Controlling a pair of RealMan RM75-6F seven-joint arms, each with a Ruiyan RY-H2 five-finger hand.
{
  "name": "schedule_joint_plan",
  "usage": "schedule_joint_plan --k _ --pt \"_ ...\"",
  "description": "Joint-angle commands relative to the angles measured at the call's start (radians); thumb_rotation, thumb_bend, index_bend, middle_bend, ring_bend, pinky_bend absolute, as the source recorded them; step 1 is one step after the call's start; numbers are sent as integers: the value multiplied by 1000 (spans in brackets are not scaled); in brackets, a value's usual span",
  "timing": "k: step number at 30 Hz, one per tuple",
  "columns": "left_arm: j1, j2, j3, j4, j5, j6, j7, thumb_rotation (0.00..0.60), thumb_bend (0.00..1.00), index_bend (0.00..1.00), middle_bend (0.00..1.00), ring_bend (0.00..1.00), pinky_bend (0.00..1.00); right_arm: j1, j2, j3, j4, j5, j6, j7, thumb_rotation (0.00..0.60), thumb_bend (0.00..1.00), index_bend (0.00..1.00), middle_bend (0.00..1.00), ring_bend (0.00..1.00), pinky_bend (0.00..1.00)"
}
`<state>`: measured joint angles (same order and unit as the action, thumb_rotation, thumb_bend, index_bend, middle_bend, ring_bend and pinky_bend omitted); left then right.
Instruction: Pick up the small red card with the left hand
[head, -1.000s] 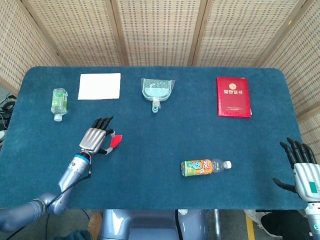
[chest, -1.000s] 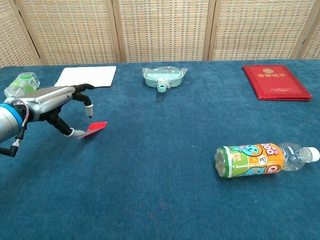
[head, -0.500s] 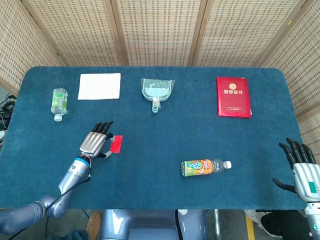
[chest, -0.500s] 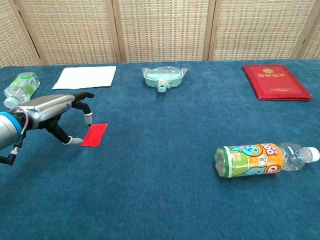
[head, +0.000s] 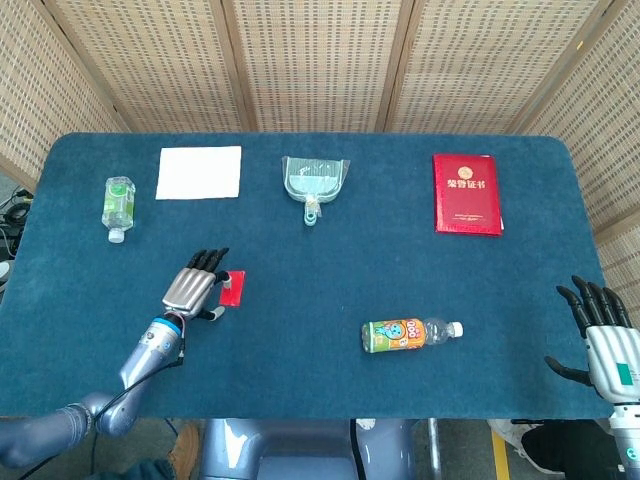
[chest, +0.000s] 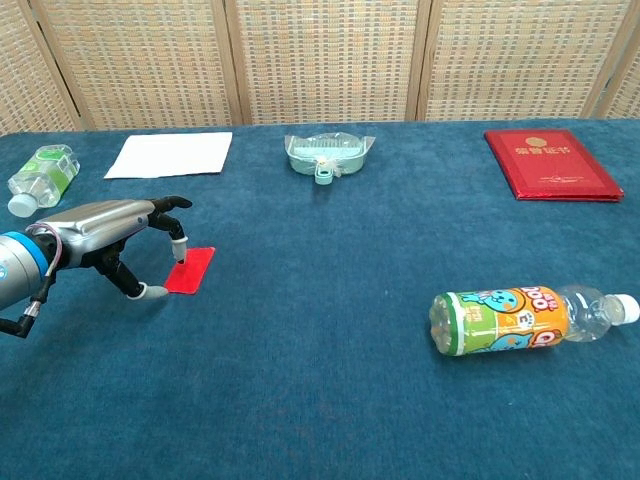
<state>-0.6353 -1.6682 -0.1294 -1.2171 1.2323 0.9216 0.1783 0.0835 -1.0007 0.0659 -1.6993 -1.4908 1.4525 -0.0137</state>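
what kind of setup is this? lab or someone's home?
Probably a lab test station: a blue felt table ringed by woven screens, with unrelated props spread out, such as a dustpan and a drink bottle.

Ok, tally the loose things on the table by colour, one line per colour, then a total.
Red: 2, the small red card and the red booklet.
Green: 2, the small green bottle and the pale green dustpan.
White: 1, the white sheet.
Orange and green label: 1, the drink bottle.
Total: 6.

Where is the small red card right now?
The small red card lies flat on the blue table, front-left in both views, under the left hand's fingertips.
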Motion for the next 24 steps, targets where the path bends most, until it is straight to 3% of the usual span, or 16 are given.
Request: schedule_joint_plan --k 1,18,24 --pt "-1 -11 1 10 -3 0 -2 600 279 438 0 0 0 0 0 0 0 0 0 0 600 0 101 0 0 0" --pt "-8 -69 1 89 4 3 -22 600 287 456 0 0 0 0 2 -1 1 -1 0 7 600 0 105 0 0 0" --pt "-10 -69 -3 94 3 3 -22 600 372 485 0 0 0 0 3 -1 1 0 -1 7 600 0 108 0 0 0"
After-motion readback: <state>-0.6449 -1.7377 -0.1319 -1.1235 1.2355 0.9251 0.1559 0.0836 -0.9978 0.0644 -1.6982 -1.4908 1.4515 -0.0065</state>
